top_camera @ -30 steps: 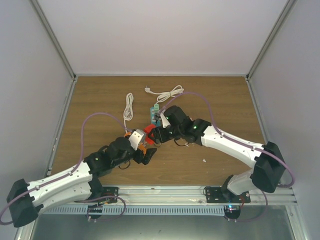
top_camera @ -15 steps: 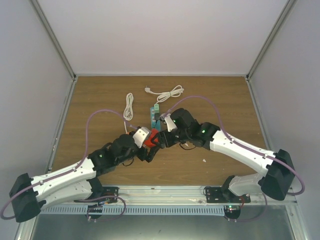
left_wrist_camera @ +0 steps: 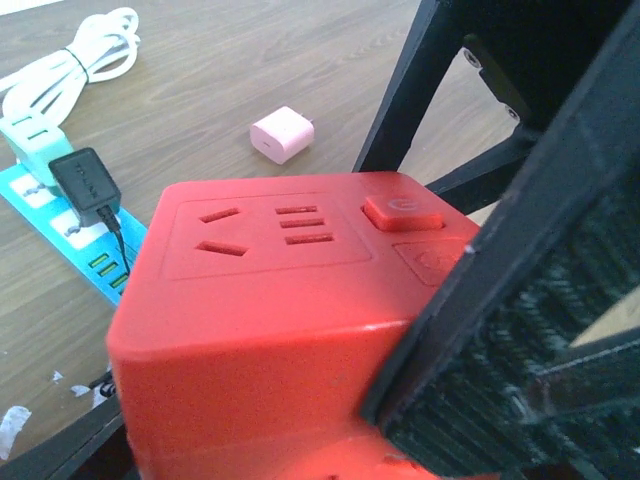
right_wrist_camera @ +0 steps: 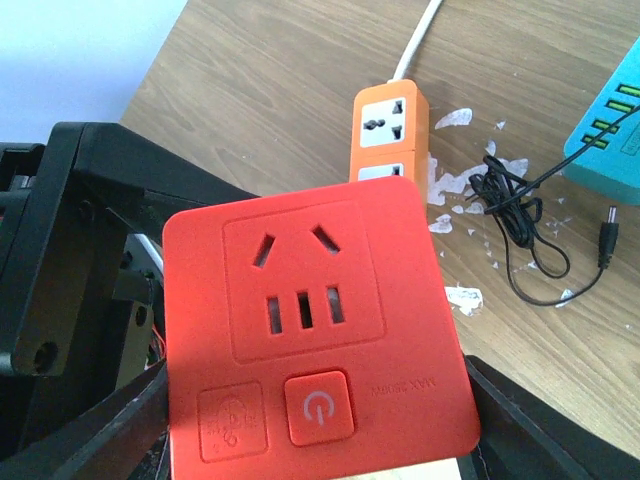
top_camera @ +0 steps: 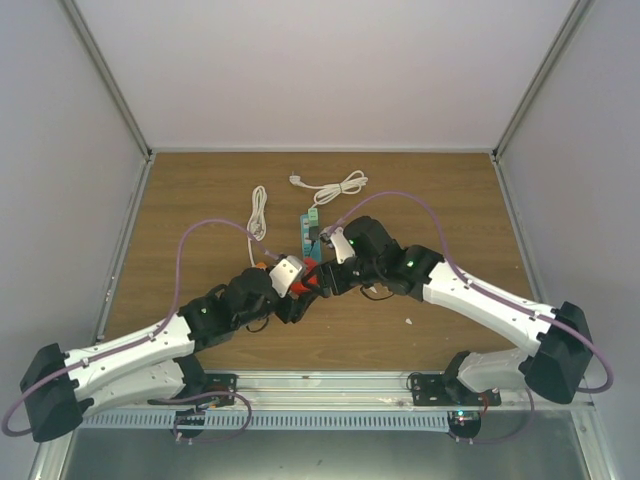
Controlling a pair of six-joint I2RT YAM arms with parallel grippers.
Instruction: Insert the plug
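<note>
So both arms met over the middle of the table (top_camera: 450, 200) and both were on the same thing, a red socket cube (left_wrist_camera: 290, 300). The left gripper (top_camera: 297, 290) had its jaws spread wide around the cube. One finger (left_wrist_camera: 480, 330) of the right gripper was pressed flat on the cube's 3 o'clock side and one of the left gripper's was tucked under its 7 o'clock corner, so it looked clamped on. The right gripper (top_camera: 322, 278) came in from the opposite side. Its fingers (right_wrist_camera: 100, 430) hugged the cube's lower corners at 8 and 4 o'clock, spread just as wide, and as far as I could see it was gripping too. The cube's socket face and power button faced the right wrist camera.

The plug (left_wrist_camera: 85, 183) wasn't in either claw. It stood upright on the teal power strip (left_wrist_camera: 100, 268), at about 10 o'clock from the cube in the left wrist view, and looked seated in a socket there. Its thin black wire (right_wrist_camera: 520, 225) lay in a loose tangle on the wood, at 2 o'clock from the cube in the right wrist view.

Other bits:
- An orange power strip (right_wrist_camera: 392, 125) was at 12 o'clock from the cube in the right wrist view.
- A small pink charger (left_wrist_camera: 283, 133) lay on the table by itself.
- A coiled white cord (left_wrist_camera: 80, 45) was beyond the teal strip's far end
</note>
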